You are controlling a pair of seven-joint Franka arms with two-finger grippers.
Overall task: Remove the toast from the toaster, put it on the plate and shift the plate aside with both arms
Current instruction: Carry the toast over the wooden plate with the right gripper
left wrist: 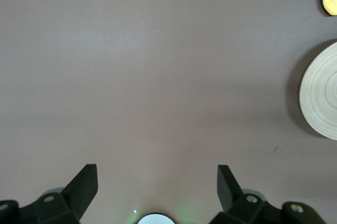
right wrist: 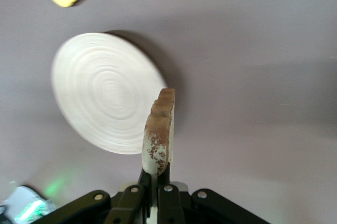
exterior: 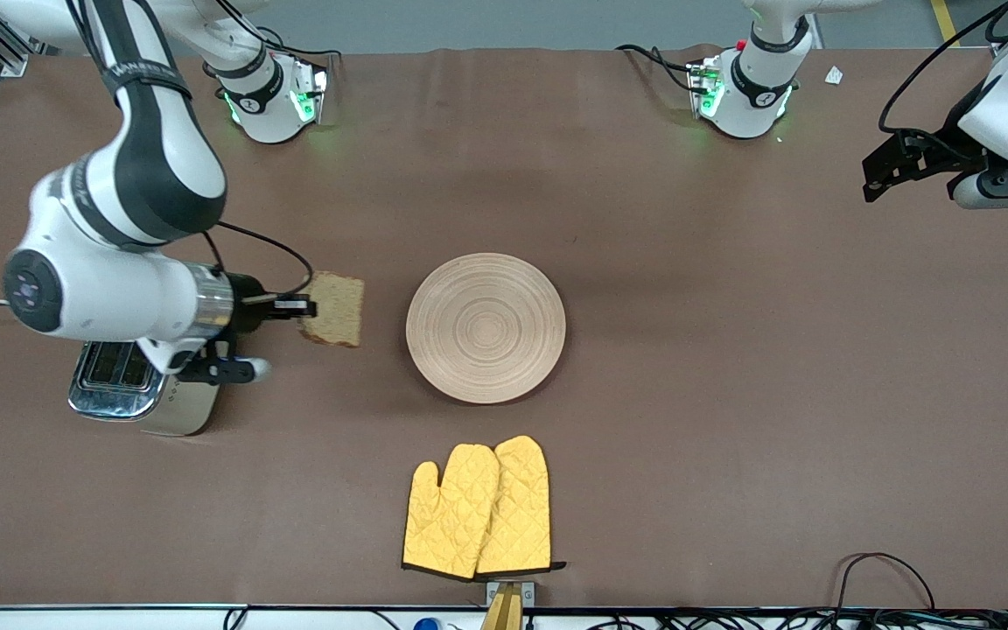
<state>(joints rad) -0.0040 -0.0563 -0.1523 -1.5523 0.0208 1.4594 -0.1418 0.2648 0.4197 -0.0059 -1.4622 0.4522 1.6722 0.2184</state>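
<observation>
— What am I holding?
— My right gripper [exterior: 304, 308] pinches the speckled, brown-crusted toast [exterior: 335, 309] by one edge, above the table between toaster and plate.
— The plate [exterior: 486, 327]?
— Round, beige, ring-grooved, flat mid-table, bare.

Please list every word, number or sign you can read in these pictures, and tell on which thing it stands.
Nothing is fully readable.
Right arm: lettering on its black band, too blurred to read.
Arm bases: a round mark on each, too small to read.
Toast, plate, toaster, oven mitts: no text shows.
</observation>
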